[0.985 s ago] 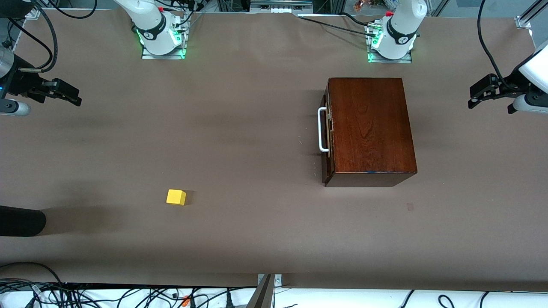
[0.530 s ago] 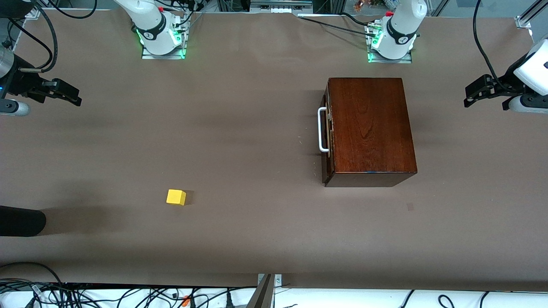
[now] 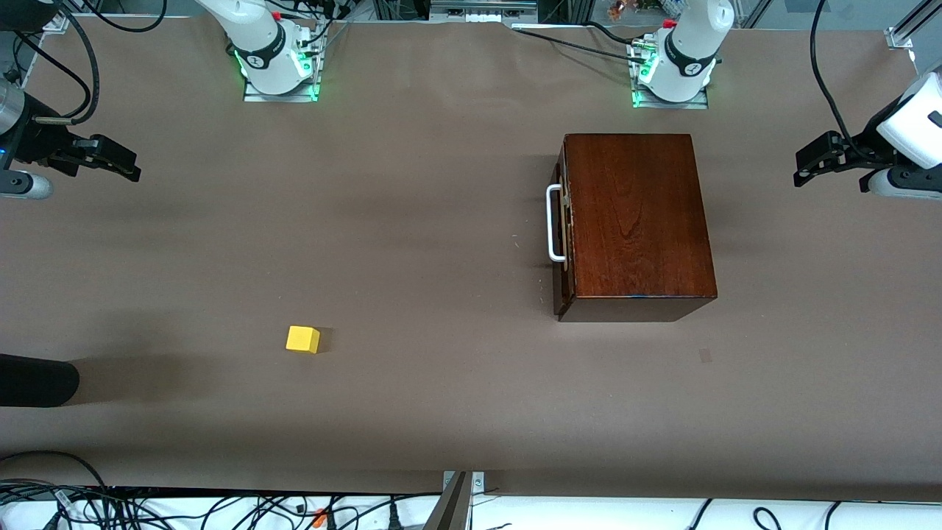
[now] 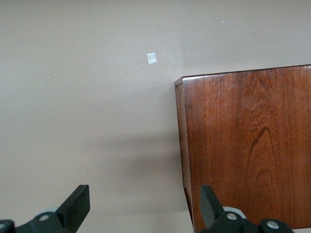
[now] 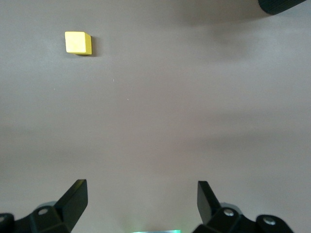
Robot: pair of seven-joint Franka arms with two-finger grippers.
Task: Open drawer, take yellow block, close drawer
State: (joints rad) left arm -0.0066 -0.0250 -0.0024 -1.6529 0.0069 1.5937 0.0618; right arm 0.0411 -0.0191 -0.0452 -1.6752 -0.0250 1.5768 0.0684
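The dark reddish-brown wooden box (image 3: 636,213) stands toward the left arm's end of the table. Its drawer (image 3: 564,228) is shut, with the white bar handle (image 3: 552,223) facing the right arm's end. The box also shows in the left wrist view (image 4: 248,145). The yellow block (image 3: 302,339) sits on the bare table, nearer the front camera and toward the right arm's end; it also shows in the right wrist view (image 5: 77,42). My left gripper (image 3: 806,165) (image 4: 143,199) is open and empty, over the table beside the box. My right gripper (image 3: 118,163) (image 5: 141,194) is open and empty, over the table's right-arm end.
A black rounded object (image 3: 37,379) juts in at the right arm's end, near the front camera. A small pale patch (image 3: 706,356) (image 4: 151,58) marks the table near the box's corner. Cables (image 3: 221,508) run along the table edge nearest the front camera.
My left gripper has shifted slightly toward the box. The right arm, block and box have not moved.
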